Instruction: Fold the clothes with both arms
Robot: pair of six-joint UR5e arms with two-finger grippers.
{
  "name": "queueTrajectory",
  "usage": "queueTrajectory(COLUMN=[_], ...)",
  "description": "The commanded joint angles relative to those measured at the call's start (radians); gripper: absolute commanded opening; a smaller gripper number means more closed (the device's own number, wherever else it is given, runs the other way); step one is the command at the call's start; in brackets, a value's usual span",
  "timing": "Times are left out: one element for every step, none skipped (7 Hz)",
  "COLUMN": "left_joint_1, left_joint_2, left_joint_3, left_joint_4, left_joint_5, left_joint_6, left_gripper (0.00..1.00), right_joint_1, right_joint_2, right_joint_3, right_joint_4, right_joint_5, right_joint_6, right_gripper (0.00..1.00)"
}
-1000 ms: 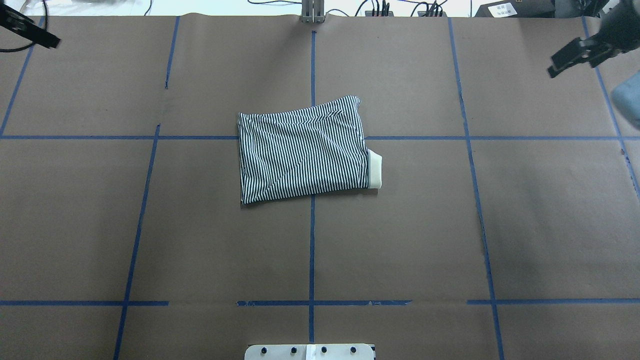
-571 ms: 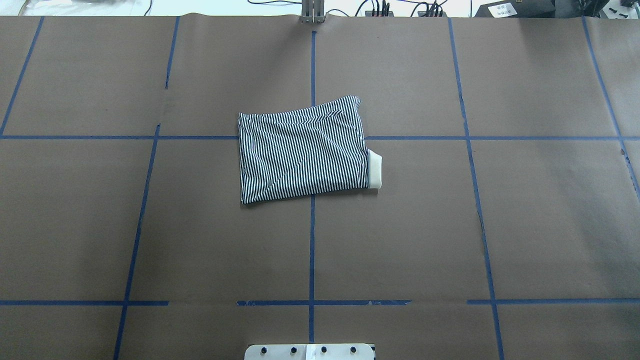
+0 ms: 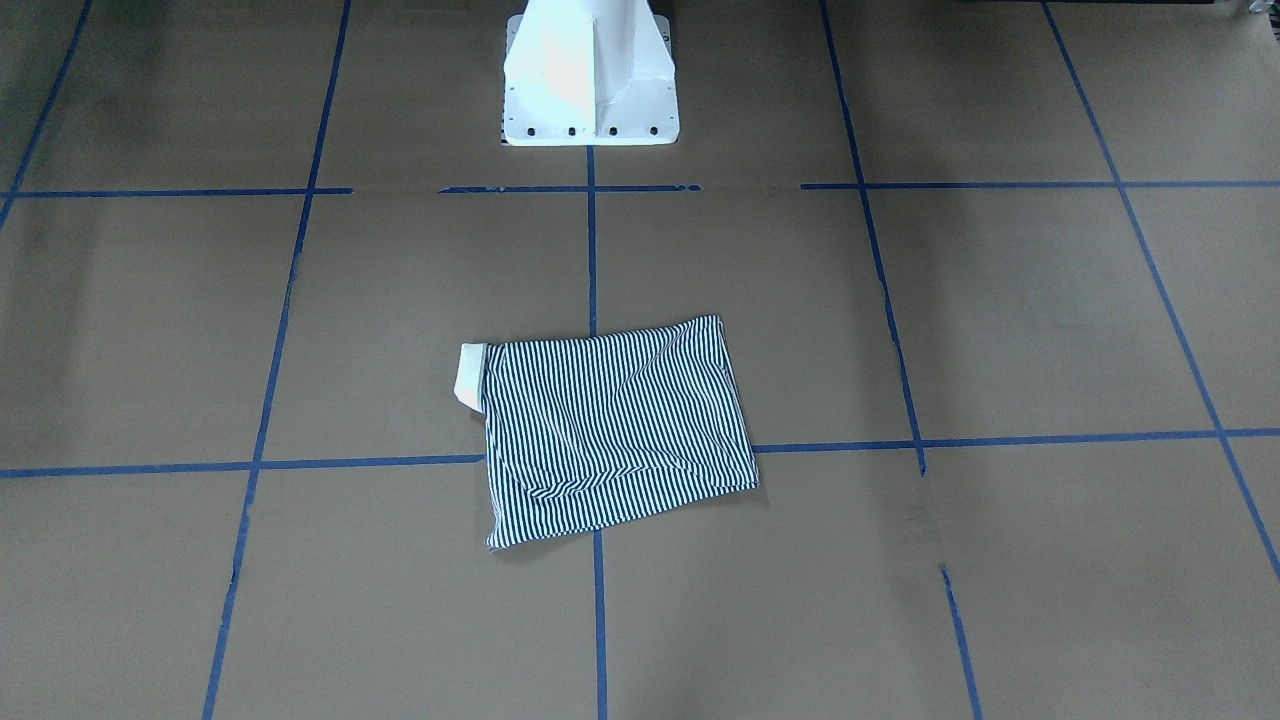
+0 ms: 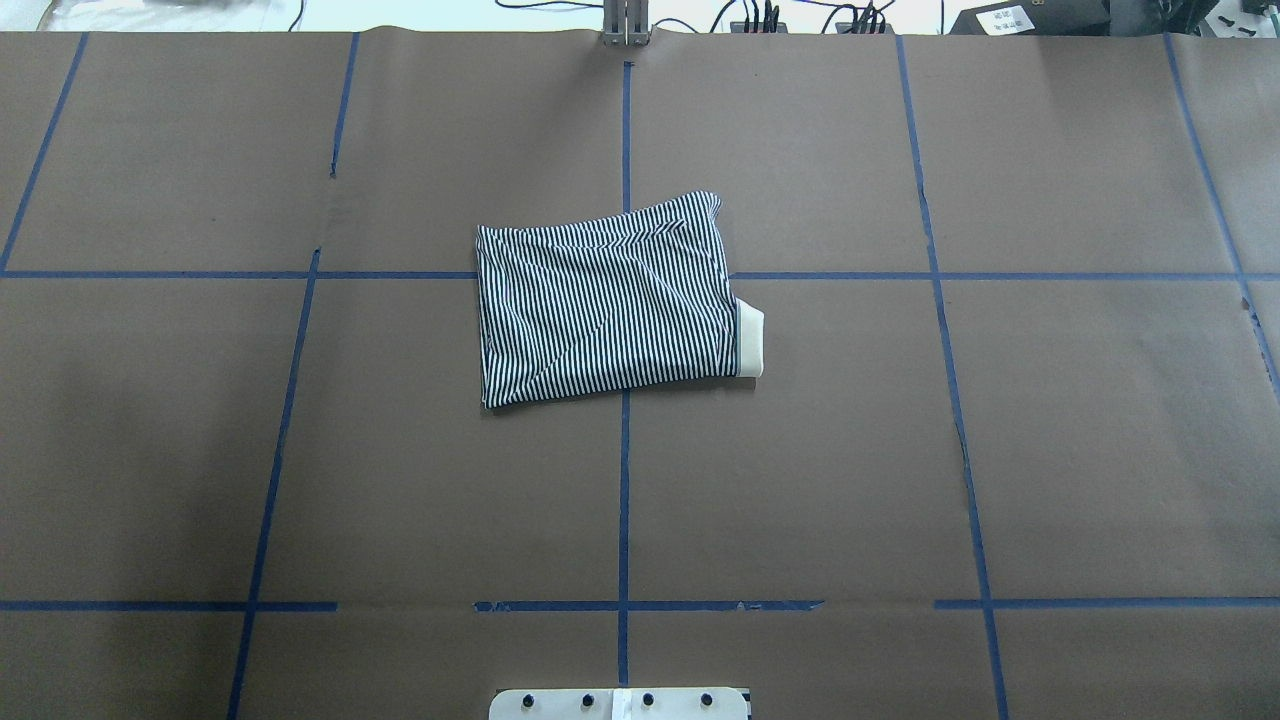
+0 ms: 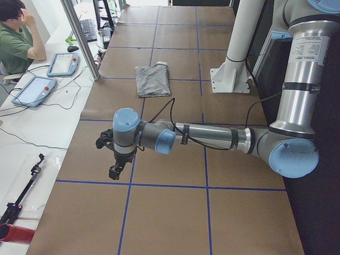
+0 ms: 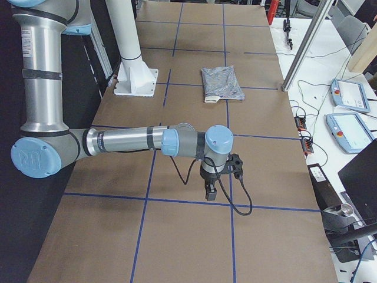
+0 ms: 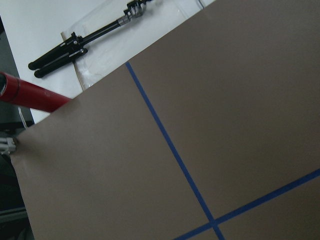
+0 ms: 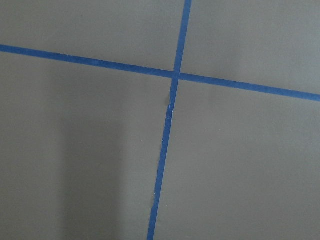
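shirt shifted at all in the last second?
No. In the overhead view the polo shirt still straddles the centre blue tape line, with its cream collar poking out on the same right side.

Left wrist view: brown paper-covered worktop (image 7: 240, 100) fills most of the frame, its edge running diagonally from lower left to top centre. One blue tape line (image 7: 170, 145) runs from upper left of centre down to bottom centre. A second tape line (image 7: 270, 196) comes in from the right edge and crosses it near the bottom. Past the paper edge, upper left: a white surface (image 7: 40, 25). On it lies a black folded tripod-like tool (image 7: 80, 42) with a metal end, partly on a clear plastic sheet (image 7: 95, 72). A red tube (image 7: 30, 95) lies at the left edge, its end meeting the paper edge. Small pale item (image 7: 7, 145) at the left edge, not identifiable. Lower left corner is dark.
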Motion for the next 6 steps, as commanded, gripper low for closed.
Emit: queueTrajectory(left_joint_1=[-0.029,-0.072,-0.124,-0.126,-0.126,-0.124], left_joint_2=[0.088,0.086,0.080,0.076,0.074,0.077], left_joint_3=[0.036,0.034,0.013,-0.007,-0.007,-0.006], left_joint_4=[-0.019,-0.017,-0.007,0.022,0.030,0.027], left_joint_5=[-0.172,-0.140,-0.035,-0.009,-0.011,-0.020], left_joint_6=[0.005,0.005,0.007,0.007,0.005,-0.002], left_gripper=[1.00,1.00,1.00,1.00,1.00,1.00], right_joint_1=[0.001,0.001,0.001,0.001,0.001,0.001], right_joint_2=[-0.019,-0.019,-0.019,-0.019,-0.019,-0.019], right_joint_3=[-0.005,-0.006,-0.006,-0.005,-0.005,-0.003], right_joint_4=[0.001,0.001,0.001,0.001,0.001,0.001], right_joint_5=[0.031,0.031,0.031,0.031,0.031,0.031], right_joint_6=[0.000,0.000,0.000,0.000,0.000,0.000], right_gripper=[1.00,1.00,1.00,1.00,1.00,1.00])
